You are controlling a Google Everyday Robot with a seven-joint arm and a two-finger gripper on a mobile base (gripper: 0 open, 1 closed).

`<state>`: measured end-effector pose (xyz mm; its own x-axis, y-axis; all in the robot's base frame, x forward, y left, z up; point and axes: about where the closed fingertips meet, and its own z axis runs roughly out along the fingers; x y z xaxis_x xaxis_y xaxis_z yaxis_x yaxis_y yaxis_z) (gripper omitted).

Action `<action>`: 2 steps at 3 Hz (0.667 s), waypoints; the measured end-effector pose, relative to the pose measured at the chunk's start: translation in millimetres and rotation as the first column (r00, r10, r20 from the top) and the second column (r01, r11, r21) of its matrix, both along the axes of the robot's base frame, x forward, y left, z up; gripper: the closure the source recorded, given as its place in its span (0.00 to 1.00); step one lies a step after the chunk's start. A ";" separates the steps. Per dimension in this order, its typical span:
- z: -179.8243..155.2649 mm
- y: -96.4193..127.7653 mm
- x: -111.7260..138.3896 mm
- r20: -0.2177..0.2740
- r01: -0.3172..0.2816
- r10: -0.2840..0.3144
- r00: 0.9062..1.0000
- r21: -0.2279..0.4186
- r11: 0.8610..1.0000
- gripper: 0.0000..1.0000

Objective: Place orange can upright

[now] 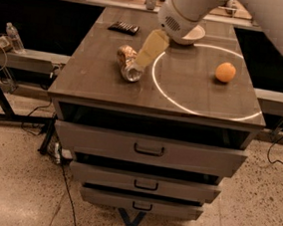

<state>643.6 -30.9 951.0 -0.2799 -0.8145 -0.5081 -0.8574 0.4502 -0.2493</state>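
Golden-orange can (128, 62) lies on side on cabinet top (99, 88), left of centre, silver end facing near edge. Not upright, so task undone. Gripper (142, 59) hangs just right of can, tip at its flank; touching or slightly apart, cannot tell. Gripper open or closed: cannot tell. Left to do: grasp, lift, turn, set on base. Orange fruit (225, 72) well apart, right. Dark flat object (123, 27) far left, kind unclear. Arm (191, 12) cut off at top, hides part of far edge.

One camera, high in front, angled down at drawer cabinet (148, 149), end effector (148, 49) upper centre
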 end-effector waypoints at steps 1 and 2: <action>-12.1 12.7 38.4 -0.043 0.152 -0.148 0.988 0.096 0.984 0.00; -37.2 30.0 80.4 -0.138 0.342 -0.323 0.936 0.149 0.928 0.00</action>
